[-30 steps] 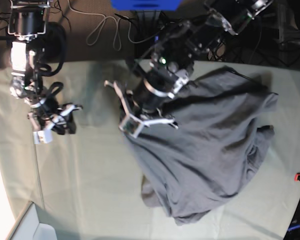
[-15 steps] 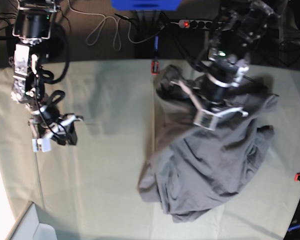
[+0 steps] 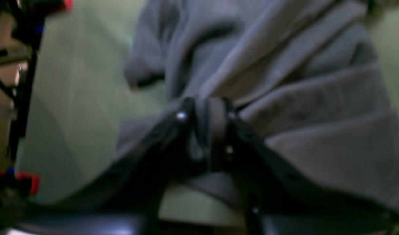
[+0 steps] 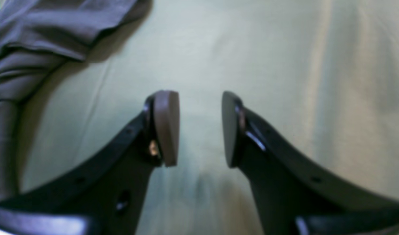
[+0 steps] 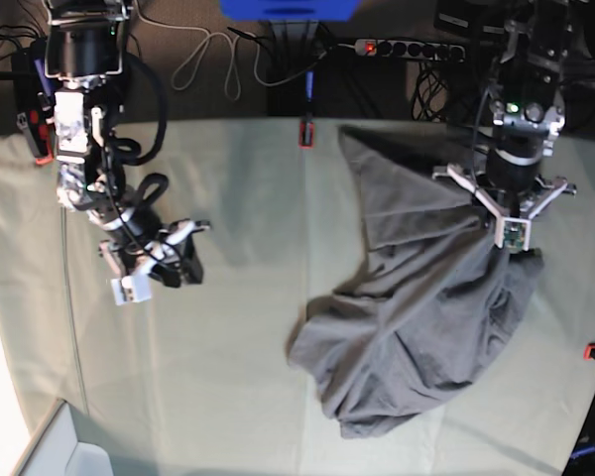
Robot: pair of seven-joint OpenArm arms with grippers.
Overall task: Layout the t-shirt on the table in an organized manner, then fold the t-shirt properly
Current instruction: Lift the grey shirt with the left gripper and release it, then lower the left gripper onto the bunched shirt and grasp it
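Layout barely begun, folding untouched.
Dark grey soft fabric t-shirt [image 5: 416, 307] heaped at 4 o'clock on pale green cloth-draped worktop [image 5: 228, 347]; left tool [image 3: 204, 111] pinching a fold of it, right tool [image 4: 199, 129] parted, holding nothing, at 9 o'clock.

Left gripper [image 3: 204, 112]: I see its fingers nearly together, pinching a grey fold, arm reaching down at a slant. Right gripper [image 4: 199, 129]: pads parted, nothing between them, arm bent low, wrist angled downward.
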